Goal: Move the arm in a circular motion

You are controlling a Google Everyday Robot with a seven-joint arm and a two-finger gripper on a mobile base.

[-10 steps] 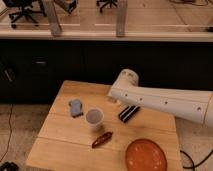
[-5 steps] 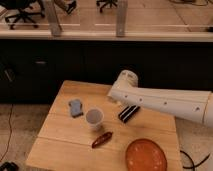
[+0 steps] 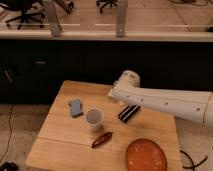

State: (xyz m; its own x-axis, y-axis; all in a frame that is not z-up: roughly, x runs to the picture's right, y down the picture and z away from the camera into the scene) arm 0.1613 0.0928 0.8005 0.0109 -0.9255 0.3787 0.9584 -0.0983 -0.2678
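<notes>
Hardly anything has moved in the last half second: your arm (image 3: 160, 102) lies almost where it did, and the things on the table (image 3: 59, 146) keep their places. You have one arm, reaching in from 3 o'clock across the table's far right part, with its rounded end toward 12 o'clock of the table's middle. You have one gripper (image 3: 129, 114), mostly hidden under the arm's rounded end. Whether it is open or closed, or has hold of anything, you cannot tell from this view. On the table, count one white cup standing upright near the middle and one blue-grey pad (image 3: 75, 107) near the cup at its 10 o'clock. There is also one reddish-brown oblong thing (image 3: 102, 140) lying near the cup at its 5 o'clock. One orange plate (image 3: 145, 155) sits at the cup's 4 o'clock, by the near right corner.
</notes>
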